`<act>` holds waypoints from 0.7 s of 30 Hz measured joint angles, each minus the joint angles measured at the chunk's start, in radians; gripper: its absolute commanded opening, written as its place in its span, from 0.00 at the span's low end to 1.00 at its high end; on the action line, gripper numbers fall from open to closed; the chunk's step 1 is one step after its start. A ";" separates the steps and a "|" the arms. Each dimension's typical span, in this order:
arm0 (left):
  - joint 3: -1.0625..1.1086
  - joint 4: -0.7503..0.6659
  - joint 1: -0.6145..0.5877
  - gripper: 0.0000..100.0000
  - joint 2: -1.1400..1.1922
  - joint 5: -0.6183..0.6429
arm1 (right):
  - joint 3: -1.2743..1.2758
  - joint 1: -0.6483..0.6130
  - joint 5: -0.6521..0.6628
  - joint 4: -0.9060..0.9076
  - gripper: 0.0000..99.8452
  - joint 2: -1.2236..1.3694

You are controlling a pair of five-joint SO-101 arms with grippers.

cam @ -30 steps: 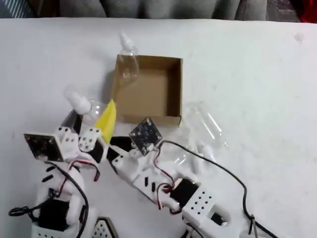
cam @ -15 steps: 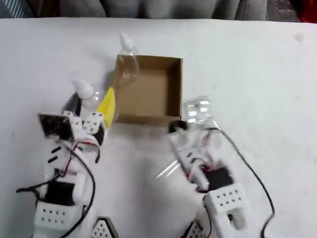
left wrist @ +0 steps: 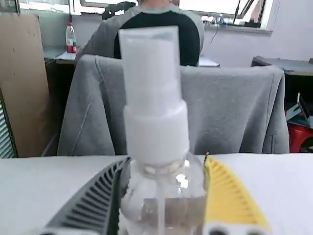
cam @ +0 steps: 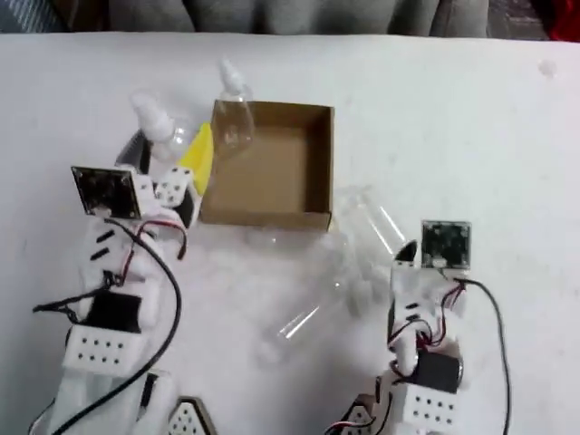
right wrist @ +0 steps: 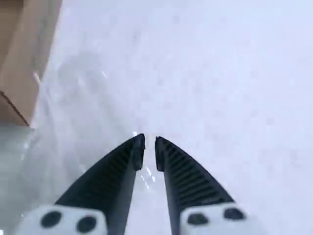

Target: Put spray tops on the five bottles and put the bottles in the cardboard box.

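Holding a clear bottle (left wrist: 164, 200) by its body, the left tool (cam: 169, 152) sits in the upper left of the high view, just left of the box (cam: 267, 217). Its grey and yellow fingers (left wrist: 230, 200) press on the two sides of the bottle, and a white spray top (left wrist: 154, 98) sits on the bottle's neck. A second bottle (cam: 233, 122), also with a top, stands at the upper left corner of the box; I cannot tell if it is inside or just beside. Right of the box and below it, loose bottles (cam: 373, 222) lie on the white table (cam: 471, 118), too blurred to count. The right tool (right wrist: 149, 152) is in the lower right of the high view, near these bottles. Its fingers are almost together, with nothing between them.
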 measured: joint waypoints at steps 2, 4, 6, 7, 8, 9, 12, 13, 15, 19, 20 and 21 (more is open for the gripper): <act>0.000 -0.066 0.002 0.02 0.051 0.000 | 0.002 0.000 0.000 0.049 0.02 -0.020; 0.000 -0.138 0.002 0.02 0.112 0.000 | 0.003 -0.005 0.000 0.092 0.02 -0.037; 0.000 -0.219 0.002 0.02 0.181 0.000 | 0.003 -0.005 0.000 0.118 0.02 -0.032; 0.000 -0.258 0.002 0.02 0.215 0.000 | 0.003 -0.005 0.000 0.124 0.02 -0.032; 0.000 -0.296 0.002 0.02 0.252 0.000 | 0.003 -0.006 0.000 0.126 0.02 -0.032; 0.000 -0.336 0.002 0.02 0.290 0.000 | 0.003 -0.008 0.000 0.126 0.02 -0.031; 0.000 -0.454 0.014 0.02 0.405 0.000 | 0.005 -0.008 0.003 0.126 0.02 -0.006; 0.000 -0.489 0.023 0.02 0.446 0.000 | 0.005 -0.008 0.017 0.126 0.02 0.005; -0.014 -0.554 0.038 0.02 0.528 0.000 | 0.006 -0.008 0.049 0.126 0.02 0.026; -0.103 -0.620 0.046 0.02 0.698 0.000 | 0.006 -0.008 0.074 0.126 0.02 0.046; -0.133 -0.624 0.046 0.02 0.743 0.000 | 0.006 -0.008 0.077 0.126 0.02 0.046; -0.160 -0.629 0.046 0.02 0.787 0.000 | 0.006 -0.008 0.077 0.126 0.02 0.048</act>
